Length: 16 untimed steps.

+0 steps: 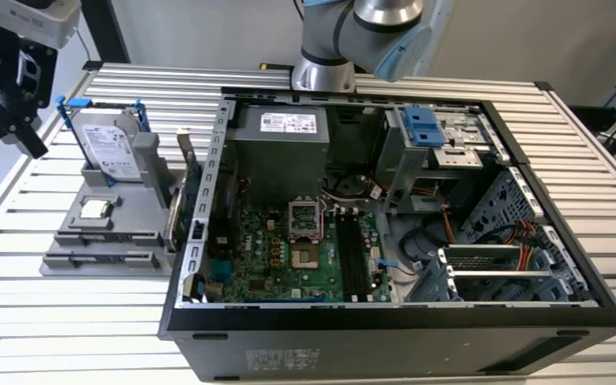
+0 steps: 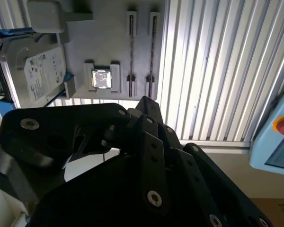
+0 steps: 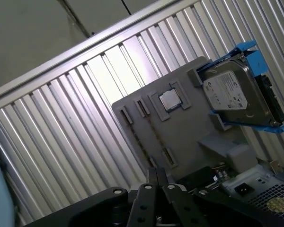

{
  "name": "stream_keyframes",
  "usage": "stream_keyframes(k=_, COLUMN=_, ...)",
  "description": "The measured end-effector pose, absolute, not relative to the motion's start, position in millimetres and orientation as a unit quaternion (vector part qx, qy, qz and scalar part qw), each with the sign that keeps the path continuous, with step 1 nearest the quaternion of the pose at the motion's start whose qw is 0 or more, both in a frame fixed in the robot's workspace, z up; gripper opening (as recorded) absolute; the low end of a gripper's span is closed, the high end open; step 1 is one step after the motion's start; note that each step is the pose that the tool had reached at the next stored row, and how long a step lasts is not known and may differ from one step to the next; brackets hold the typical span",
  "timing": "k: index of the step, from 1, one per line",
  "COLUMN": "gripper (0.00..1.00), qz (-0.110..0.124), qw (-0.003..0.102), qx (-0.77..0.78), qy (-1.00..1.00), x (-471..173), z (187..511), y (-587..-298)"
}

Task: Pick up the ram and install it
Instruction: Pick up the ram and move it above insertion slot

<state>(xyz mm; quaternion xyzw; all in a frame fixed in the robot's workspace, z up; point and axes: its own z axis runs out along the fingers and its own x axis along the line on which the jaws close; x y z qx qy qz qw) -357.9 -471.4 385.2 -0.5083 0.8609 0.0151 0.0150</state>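
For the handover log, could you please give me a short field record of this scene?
Gripper: raised at the exterior view's left, nearest the hard drive
Hard drive: propped in the grey fixture, blue rails
Processor chip: seated in the fixture
Memory slots: appear empty, inside the open computer case

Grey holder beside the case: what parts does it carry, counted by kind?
hard drive: 1
processor chip: 1
ram sticks, standing on edge in slots: 2
expansion card: 1
Total: 5
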Motion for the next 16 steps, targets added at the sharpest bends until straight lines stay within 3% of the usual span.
stream_keyframes(k=16, gripper=0.0, qz=0.016, qw=0.014, qx=-0.561, qy=0.828, x=-357.8, z=384.7, y=-471.4)
